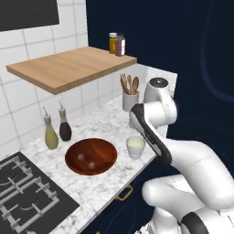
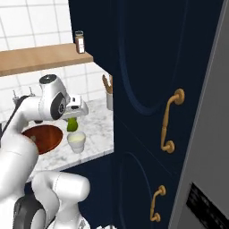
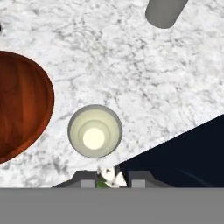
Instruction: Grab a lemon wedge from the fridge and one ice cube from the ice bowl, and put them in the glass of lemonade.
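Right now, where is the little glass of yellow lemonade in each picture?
Left base view: the small pale clear glass of lemonade stands on the marble counter, lower middle, just right of the wide round reddish-brown wooden bowl.
Right base view: left of middle, right of the bowl, below the robot's hand.
Hand view: seen from above, left of middle, with the bowl at the left edge.
Shared landmark: the wooden bowl.

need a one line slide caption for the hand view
End effector shut on the lemon wedge, above the glass of lemonade beside the ice bowl.
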Available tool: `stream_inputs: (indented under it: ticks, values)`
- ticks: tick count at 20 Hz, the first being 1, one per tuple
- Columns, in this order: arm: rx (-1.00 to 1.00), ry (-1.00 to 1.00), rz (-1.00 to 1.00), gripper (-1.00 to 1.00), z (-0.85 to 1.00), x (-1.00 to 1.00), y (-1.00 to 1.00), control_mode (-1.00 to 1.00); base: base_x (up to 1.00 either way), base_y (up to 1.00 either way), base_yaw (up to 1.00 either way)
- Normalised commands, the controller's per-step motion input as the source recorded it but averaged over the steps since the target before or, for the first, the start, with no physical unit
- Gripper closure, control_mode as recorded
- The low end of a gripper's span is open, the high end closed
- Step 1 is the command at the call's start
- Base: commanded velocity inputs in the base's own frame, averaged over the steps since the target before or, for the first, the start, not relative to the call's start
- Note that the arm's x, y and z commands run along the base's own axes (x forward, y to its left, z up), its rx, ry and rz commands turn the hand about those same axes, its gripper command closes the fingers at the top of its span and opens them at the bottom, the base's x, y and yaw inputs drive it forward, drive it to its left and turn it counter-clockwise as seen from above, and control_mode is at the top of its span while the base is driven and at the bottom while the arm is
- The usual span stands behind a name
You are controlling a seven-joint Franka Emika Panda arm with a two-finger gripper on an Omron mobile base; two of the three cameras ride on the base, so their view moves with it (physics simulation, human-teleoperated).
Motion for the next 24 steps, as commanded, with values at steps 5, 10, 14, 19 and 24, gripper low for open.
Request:
stream_inputs:
  ticks: [5,10,14,19,24]
  values:
    - [-0.13,0.19,0.00,1.00,-0.50,0.75,0.48,-1.00,0.00,0.00,0.00]
    - [-0.07,0.16,0.02,1.00,-0.66,0.28,0.02,-1.00,0.00,0.00,0.00]
    - [-0.05,0.10,0.01,1.00,-0.52,0.29,0.00,-1.00,0.00,0.00,0.00]
    - [-0.03,0.05,0.00,1.00,-0.36,0.34,0.00,-1.00,0.00,0.00,0.00]
    - [0.00,0.01,0.00,1.00,-0.18,0.27,0.00,-1.00,0.00,0.00,0.00]
